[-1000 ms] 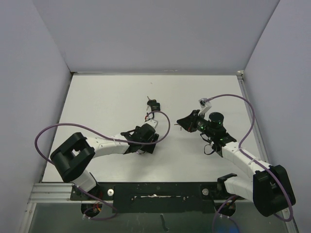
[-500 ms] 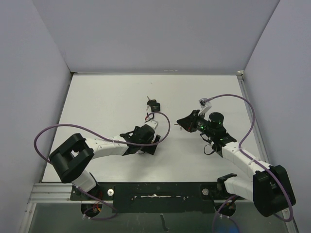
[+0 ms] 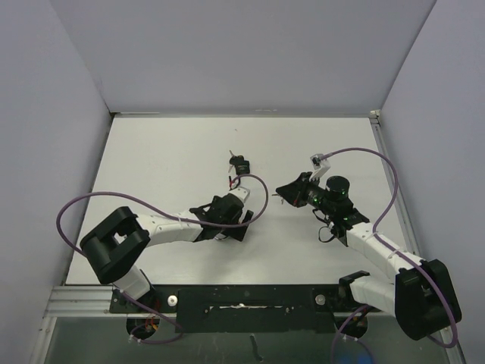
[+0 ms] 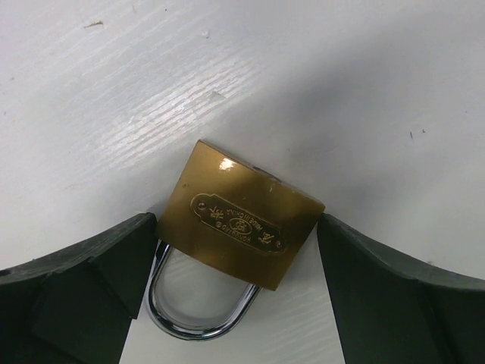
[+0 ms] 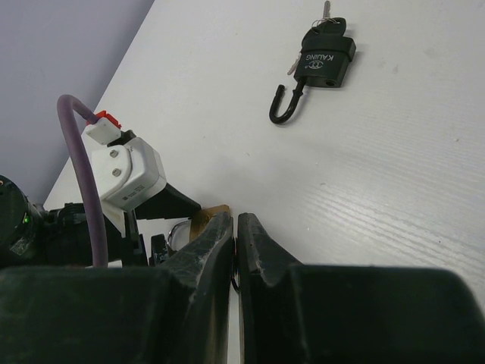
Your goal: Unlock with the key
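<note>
Top view: my left gripper (image 3: 226, 226) sits low on the table.

Left wrist: its jaws are spread wide, flanking a brass padlock (image 4: 241, 225) whose oval stamp I can't read.

Right wrist: the right gripper (image 5: 236, 227) is pressed closed. Ahead of it lies a black padlock (image 5: 324, 54) lettered "KAI…", with a key (image 5: 326, 9) at its far end.

A white table (image 3: 167, 159) with a faintly grained top fills the middle of the overhead view. A black padlock (image 3: 239, 162) lies flat just above centre, its shackle swung open. A brass padlock (image 4: 241, 226) lies flat at the centre of the left wrist view, its steel shackle toward the bottom edge.
</note>
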Motion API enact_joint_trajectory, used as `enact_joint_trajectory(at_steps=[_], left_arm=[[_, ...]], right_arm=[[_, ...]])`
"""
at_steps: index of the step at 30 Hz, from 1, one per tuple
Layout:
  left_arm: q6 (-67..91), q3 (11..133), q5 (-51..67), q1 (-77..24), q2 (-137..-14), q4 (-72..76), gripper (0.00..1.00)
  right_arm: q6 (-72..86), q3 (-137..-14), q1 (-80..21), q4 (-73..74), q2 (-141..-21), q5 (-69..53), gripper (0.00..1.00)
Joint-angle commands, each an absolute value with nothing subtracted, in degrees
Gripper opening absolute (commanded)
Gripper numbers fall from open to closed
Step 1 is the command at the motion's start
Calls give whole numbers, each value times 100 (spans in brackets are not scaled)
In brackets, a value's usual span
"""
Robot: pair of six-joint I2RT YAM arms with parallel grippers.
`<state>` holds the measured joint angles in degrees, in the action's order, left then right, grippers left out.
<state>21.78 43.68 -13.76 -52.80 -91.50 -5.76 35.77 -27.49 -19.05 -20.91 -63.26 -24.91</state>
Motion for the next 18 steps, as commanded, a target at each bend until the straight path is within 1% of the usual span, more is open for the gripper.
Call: enact_joint_trajectory(at_steps=[1, 9, 18], left_arm=[[2441, 4304, -627, -5383, -9644, -835, 87], [2469, 4324, -781, -5344, -9655, -956, 92], [2693, 4274, -749, -5418, -9487, -1235, 92]], right_arm=[[3524, -2760, -1855, -2382, -6159, -2553, 0], [3507, -2777, -1847, -2399, -6185, -2562, 0], [3527, -2838, -1850, -2446, -6281, -2597, 0]])
